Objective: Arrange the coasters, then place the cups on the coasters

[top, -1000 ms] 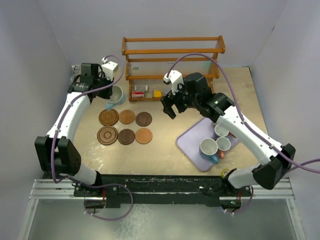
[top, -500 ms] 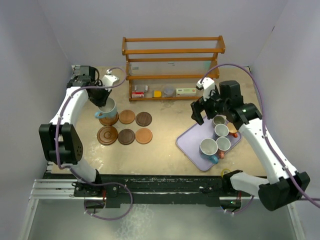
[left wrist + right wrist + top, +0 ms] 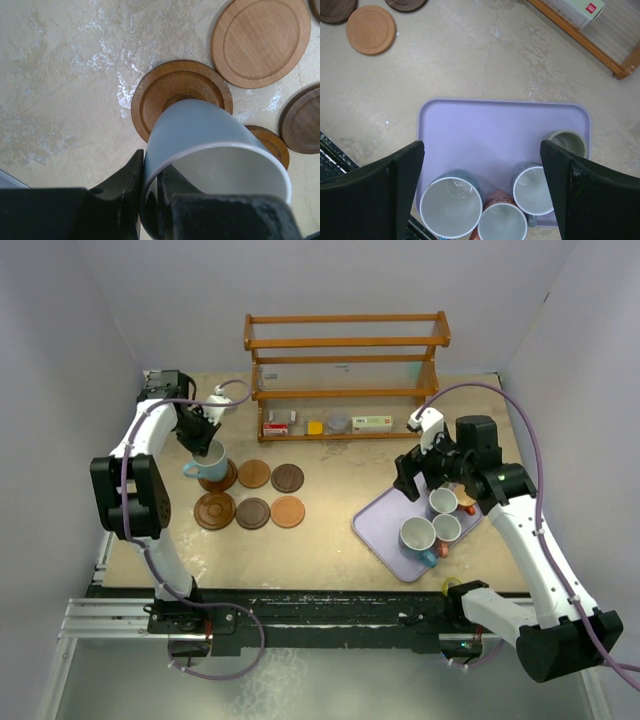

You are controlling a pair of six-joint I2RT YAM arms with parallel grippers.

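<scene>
Directly below the right end effector point(image 3: 481, 145): lavender tray point(image 3: 495, 125), rectangular with rounded corners, flat on the bench point(image 3: 470, 60).

Ahead of the right end effector, toward the back wall: wooden rack point(image 3: 345, 340), open-tiered, standing on the bench.

On the lowest shelf of the rack, left to right: red-and-white box point(image 3: 277, 421), small yellow item point(image 3: 315, 426), grey round item point(image 3: 338, 423), green-and-white box point(image 3: 372, 423).

Below and to the left of the left end effector point(image 3: 150, 170): pale mottled bench surface, white scuff marks point(image 3: 120, 90).
</scene>
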